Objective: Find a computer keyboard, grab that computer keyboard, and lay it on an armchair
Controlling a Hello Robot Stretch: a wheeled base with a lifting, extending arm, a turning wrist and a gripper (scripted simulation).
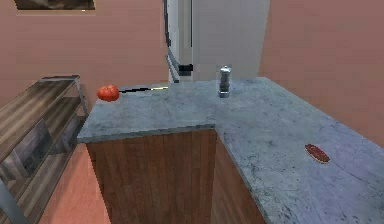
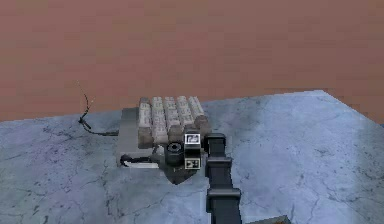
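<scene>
One dark square arm (image 2: 226, 192) rises from the bottom edge of the arm side view, out across a grey veined stone countertop (image 2: 320, 160). At its far end sit two small white marker squares (image 2: 193, 148), and left of them is the dark two-finger gripper (image 2: 150, 160). It's right at the near edge of the prize: a grey-based slab with rows of beige keys, the computer keyboard (image 2: 168, 118). The keyboard lies flat on the counter, close to the terracotta wall (image 2: 200, 45), and a thin black cable (image 2: 88, 115) trails off its left side. By my reading, the arm is reaching in low so the fingers meet the keyboard's short near end, which looks the sensible place to grab it. How the fingers stand can't be told, nor whether they hold anything, because the keyboard sits right behind them.

In the forward view, a reddish-brown oval thing (image 1: 317, 153) comes first on the same stone top. Past it stands a small shaker, and a red round tomato (image 1: 107, 92) lies by the far corner. A tall white fridge (image 1: 215, 35) stands at the back.
</scene>
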